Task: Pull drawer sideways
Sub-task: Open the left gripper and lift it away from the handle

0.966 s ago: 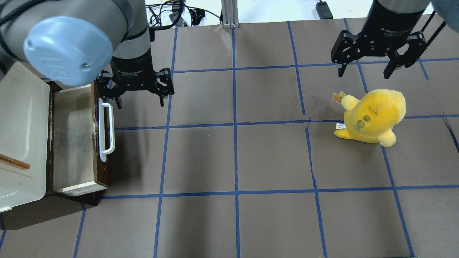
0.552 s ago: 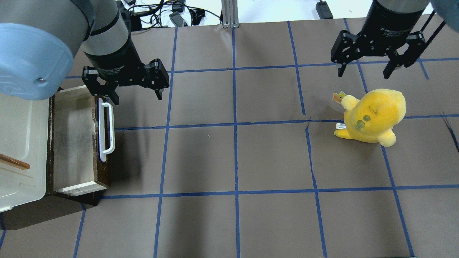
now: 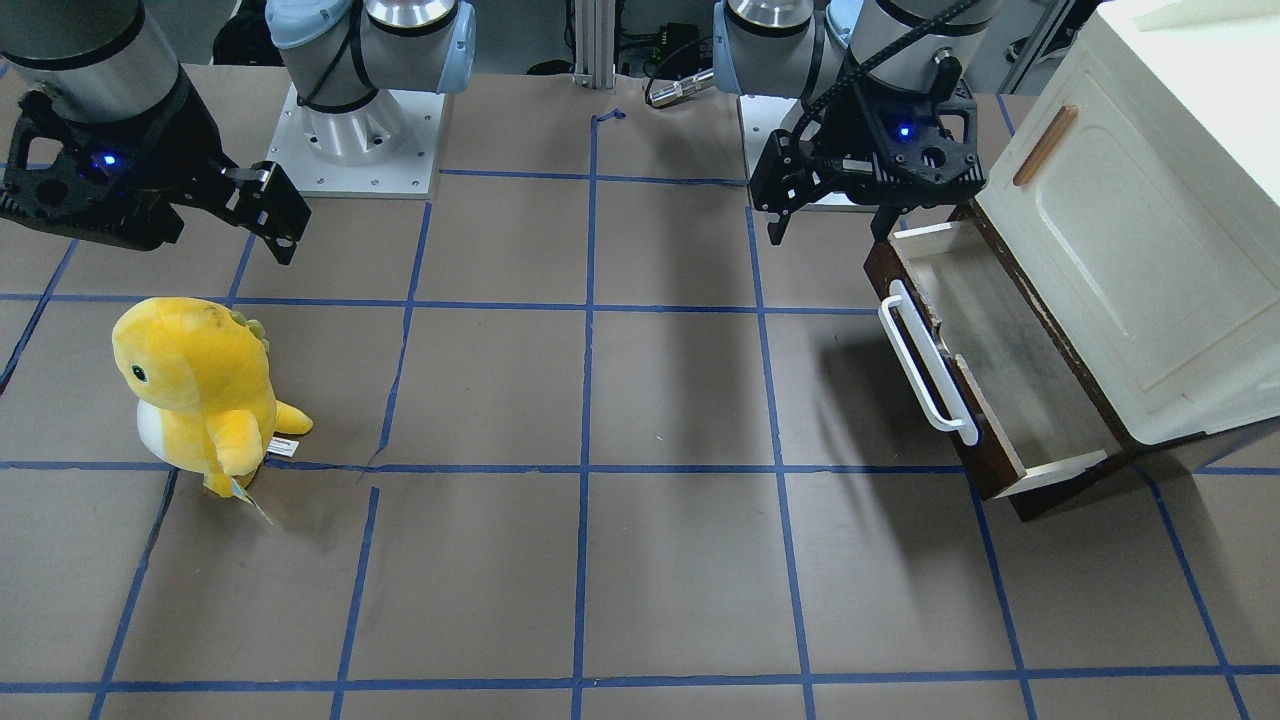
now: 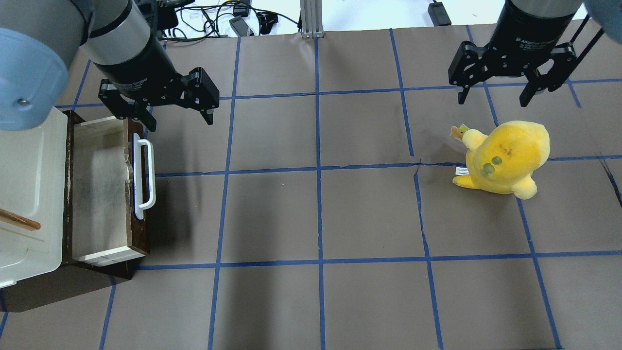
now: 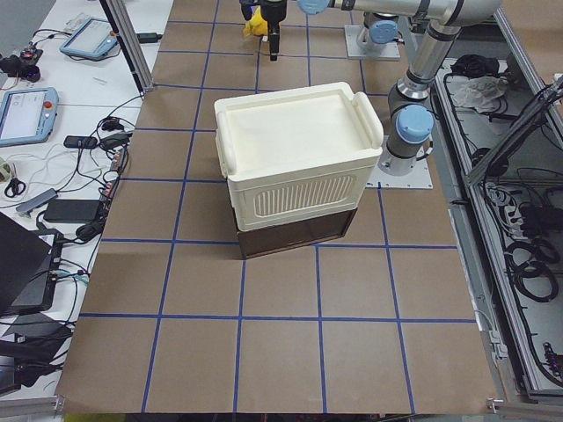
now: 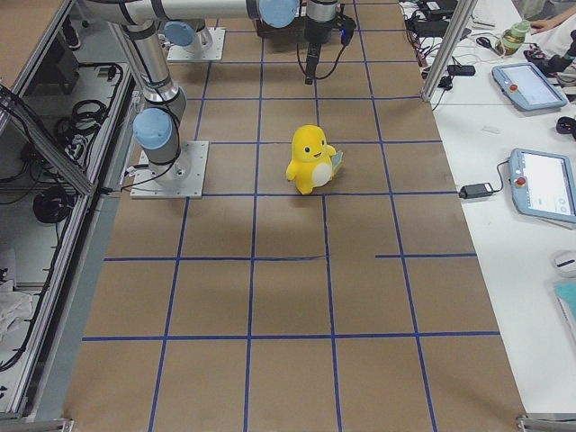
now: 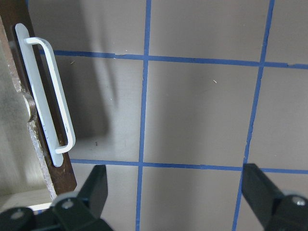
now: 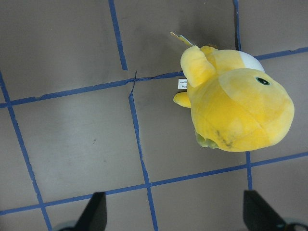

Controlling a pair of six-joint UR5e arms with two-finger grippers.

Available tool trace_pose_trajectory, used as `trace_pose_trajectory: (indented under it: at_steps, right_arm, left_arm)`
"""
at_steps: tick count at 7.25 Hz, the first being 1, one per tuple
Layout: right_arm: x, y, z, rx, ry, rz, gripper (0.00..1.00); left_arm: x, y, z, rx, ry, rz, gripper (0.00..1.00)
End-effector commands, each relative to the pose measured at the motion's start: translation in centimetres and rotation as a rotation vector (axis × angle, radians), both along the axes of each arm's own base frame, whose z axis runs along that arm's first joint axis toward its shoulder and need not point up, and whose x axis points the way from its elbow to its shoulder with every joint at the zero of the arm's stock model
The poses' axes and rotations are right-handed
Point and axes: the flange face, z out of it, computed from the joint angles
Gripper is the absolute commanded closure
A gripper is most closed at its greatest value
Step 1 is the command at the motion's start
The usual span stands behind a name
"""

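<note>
Over at the counter's (image 4: 316,218) left end, the drawer (image 4: 97,189) sits slid out from under the cream-white cabinet (image 4: 29,184), its greyish floor and pale inner walls open to view. Its dark brown front faces the middle of the counter, and the long white bar handle (image 4: 144,177) runs along that front. My left tool (image 4: 180,124) hangs in the air just past the handle's far end, fingers (image 7: 96,185) spread wide, gripping nothing, clear of both handle and drawer. From the left wrist camera I see the handle off to the left edge, with bare counter and blue tape lines between my fingertips. On the other side, my right tool (image 4: 492,101) is also released, fingers apart, hovering just beyond the yellow plush toy (image 4: 505,158) and not touching it. That toy stands on the counter's right half, well apart from the drawer. A small tan wooden handle (image 4: 19,219) shows on the cabinet's panel.
</note>
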Motion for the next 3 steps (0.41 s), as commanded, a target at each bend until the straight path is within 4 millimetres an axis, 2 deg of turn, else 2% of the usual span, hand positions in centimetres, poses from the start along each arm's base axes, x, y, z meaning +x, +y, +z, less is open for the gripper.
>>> trace_pose_trajectory:
  at_steps: [1,3]
  right_arm:
    - [-0.05,-0.01,0.00,0.000,0.000,-0.001,0.00]
    - [-0.05,-0.01,0.00,0.000,0.000,-0.001,0.00]
  left_arm:
    - [0.18,-0.01,0.11,-0.002,0.004,-0.003,0.00]
    - [0.14,0.13,0.18,-0.004,0.001,-0.001,0.00]
